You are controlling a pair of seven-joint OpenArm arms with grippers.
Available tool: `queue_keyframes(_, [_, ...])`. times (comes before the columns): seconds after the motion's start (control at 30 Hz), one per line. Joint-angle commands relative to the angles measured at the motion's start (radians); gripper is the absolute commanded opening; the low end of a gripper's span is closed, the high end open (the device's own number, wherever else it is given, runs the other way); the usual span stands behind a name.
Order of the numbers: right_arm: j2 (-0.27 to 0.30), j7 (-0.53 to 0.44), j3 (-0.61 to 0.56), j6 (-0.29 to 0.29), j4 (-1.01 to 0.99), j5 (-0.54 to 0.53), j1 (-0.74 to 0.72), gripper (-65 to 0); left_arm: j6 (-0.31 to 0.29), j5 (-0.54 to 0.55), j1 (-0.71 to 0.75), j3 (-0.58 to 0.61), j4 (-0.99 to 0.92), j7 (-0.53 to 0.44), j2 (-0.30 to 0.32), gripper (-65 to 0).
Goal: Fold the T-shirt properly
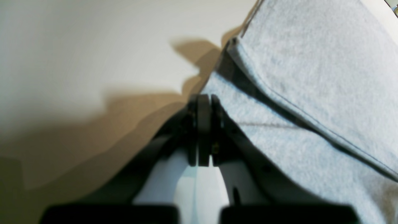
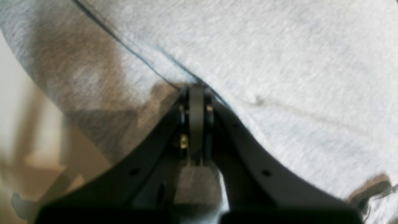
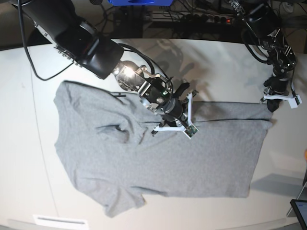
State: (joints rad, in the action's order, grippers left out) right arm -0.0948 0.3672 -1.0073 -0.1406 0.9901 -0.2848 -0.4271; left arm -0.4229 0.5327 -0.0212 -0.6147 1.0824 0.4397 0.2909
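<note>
White tabletop (image 3: 201,57), cables along its far edge: grey T-shirt (image 3: 158,158) spread across the middle, far edge folded over. Left gripper (image 1: 203,99) clamped on the shirt's folded corner; right gripper (image 2: 196,90) clamped on the folded edge mid-shirt.

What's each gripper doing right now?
Left gripper: shut, at the T-shirt edge; a hold cannot be told.
Right gripper: shut on the T-shirt's folded edge.

A white desk (image 3: 225,62) fills the view; black cables (image 3: 192,17) and a blue box (image 3: 139,2) lie behind it.
</note>
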Motion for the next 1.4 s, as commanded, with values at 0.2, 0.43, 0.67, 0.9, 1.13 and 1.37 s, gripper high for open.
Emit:
queue_keyframes(0.2, [-0.012,-0.020,0.006,-0.004,0.016,0.006,-0.062,-64.9,0.011,-0.023,0.005,-0.001,0.006,0.028,0.012,-65.0])
queue_keyframes(0.43, [-0.012,-0.020,0.006,-0.004,0.013,0.006,-0.102,-64.9,0.011,-0.023,0.005,-0.001,0.006,0.028,0.012,-65.0])
queue_keyframes(0.67, [-0.013,0.051,0.006,-0.004,0.048,0.006,-0.120,-64.9,0.011,-0.023,0.005,-0.001,0.008,0.029,0.011,-65.0])
queue_keyframes(0.9, [-0.013,0.163,0.008,-0.007,0.206,-0.037,-0.011,-64.9,0.011,-0.019,0.005,0.005,0.008,0.029,0.008,-65.0])
queue_keyframes(1.13, [-0.013,0.094,0.008,-0.009,0.180,-0.175,0.010,-64.9,0.011,-0.019,0.005,0.006,0.008,0.029,0.008,-65.0])
queue_keyframes(1.37, [-0.021,0.080,0.006,-0.009,0.148,-0.175,0.003,-64.9,0.011,-0.018,0.019,0.006,0.008,0.028,0.006,-65.0])
